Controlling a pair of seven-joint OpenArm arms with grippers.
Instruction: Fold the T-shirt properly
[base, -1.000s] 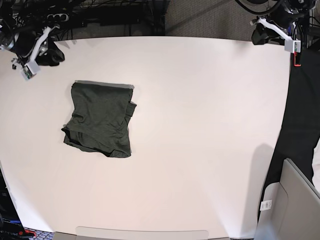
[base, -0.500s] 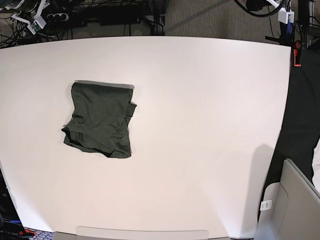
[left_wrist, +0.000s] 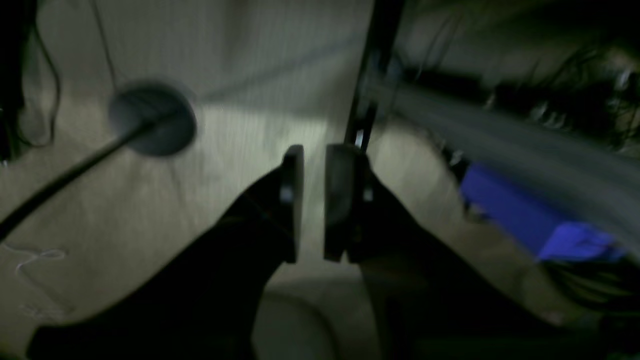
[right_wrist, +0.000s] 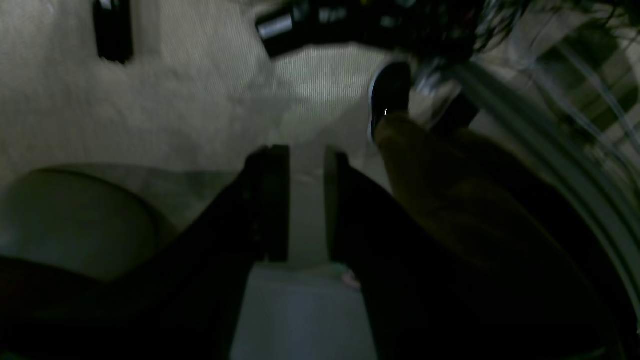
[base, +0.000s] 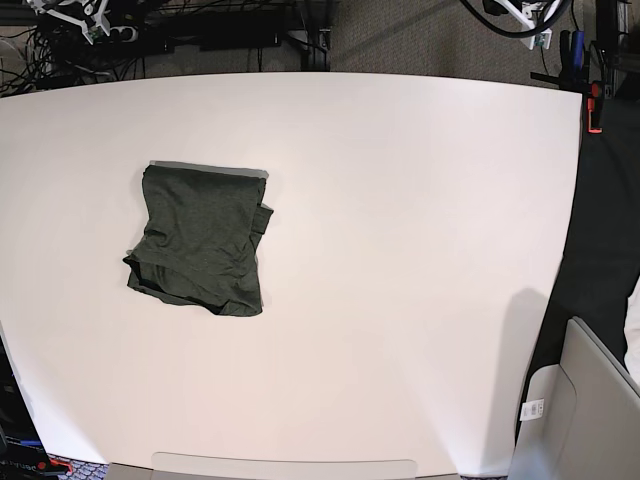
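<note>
T-shirt (base: 200, 240) lies folded into a compact, slightly uneven block on the tabletop's (base: 400, 250) left half; folding looks essentially done. Beyond the far edge, left claw (left_wrist: 314, 202) and right claw (right_wrist: 306, 202): narrow gap, empty.

A white table (base: 400, 250) fills most of the base view under even, bright light. Grey carpet (base: 420, 35) and tangled black cables (base: 60, 45) lie beyond its far edge. A grey chair (base: 585, 420) stands at the near right corner. Both wrist views are dim and blurred.
</note>
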